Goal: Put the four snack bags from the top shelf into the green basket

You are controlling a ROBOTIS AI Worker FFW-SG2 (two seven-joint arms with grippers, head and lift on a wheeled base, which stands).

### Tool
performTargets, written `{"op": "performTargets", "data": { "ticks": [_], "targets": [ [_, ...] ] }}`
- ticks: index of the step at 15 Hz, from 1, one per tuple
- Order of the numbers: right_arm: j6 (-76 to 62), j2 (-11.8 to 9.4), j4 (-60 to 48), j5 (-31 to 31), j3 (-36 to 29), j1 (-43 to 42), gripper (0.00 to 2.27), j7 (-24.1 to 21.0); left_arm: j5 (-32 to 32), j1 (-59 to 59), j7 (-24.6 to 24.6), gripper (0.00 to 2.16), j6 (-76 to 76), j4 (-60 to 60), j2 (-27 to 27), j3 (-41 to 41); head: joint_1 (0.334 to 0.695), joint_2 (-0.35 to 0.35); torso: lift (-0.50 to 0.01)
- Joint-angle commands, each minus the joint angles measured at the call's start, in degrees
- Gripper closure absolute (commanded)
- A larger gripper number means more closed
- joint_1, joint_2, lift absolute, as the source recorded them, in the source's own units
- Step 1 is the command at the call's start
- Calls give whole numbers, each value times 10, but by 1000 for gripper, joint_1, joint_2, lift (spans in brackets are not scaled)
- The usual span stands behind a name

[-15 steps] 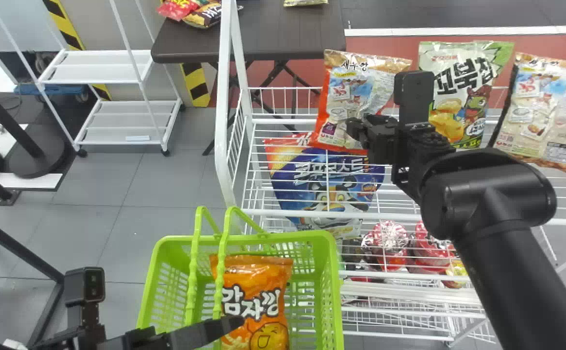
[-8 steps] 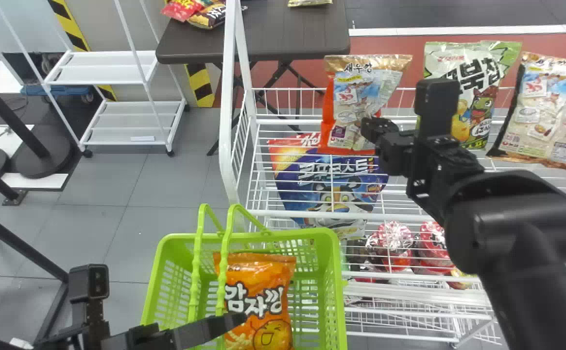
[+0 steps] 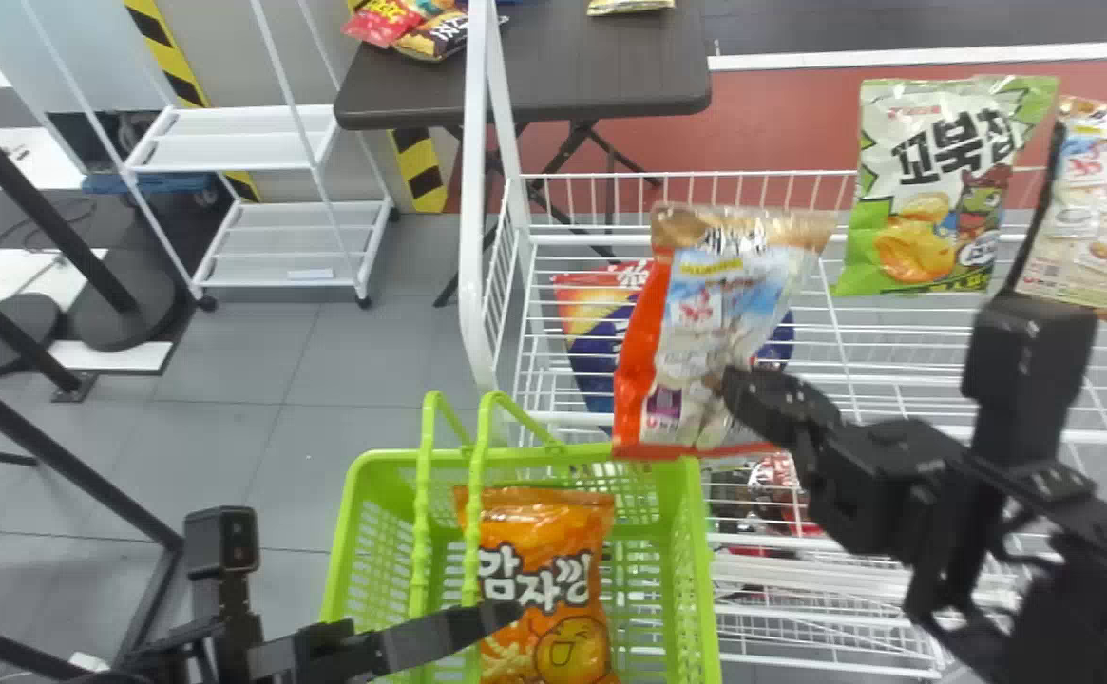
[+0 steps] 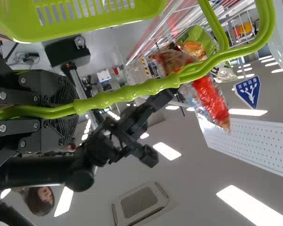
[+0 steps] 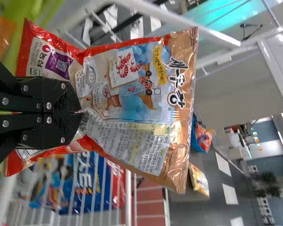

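The right gripper (image 3: 726, 382) has carried the red-edged bag (image 3: 715, 323) down and back from beside the green bag (image 3: 943, 171); in the head view its lower edge now overlaps the basket (image 3: 700, 579) rim. The green bag, partly behind the gripper before, is now uncovered, while more of the blue bag (image 3: 596, 332) is hidden. The head view has swung slightly left.
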Motion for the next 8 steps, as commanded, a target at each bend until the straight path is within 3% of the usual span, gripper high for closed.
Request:
{"op": "performTargets", "data": {
  "ticks": [1,8],
  "targets": [
    [7,-2,4,-40,9,31,2253,13,0,-2,-6,2145,0,0,-1,-1,695,172,0],
    [96,-11,105,-56,80,12,2253,33,-2,-6,-6,2145,2,0,-1,-2,695,348,0]
  ]
}}
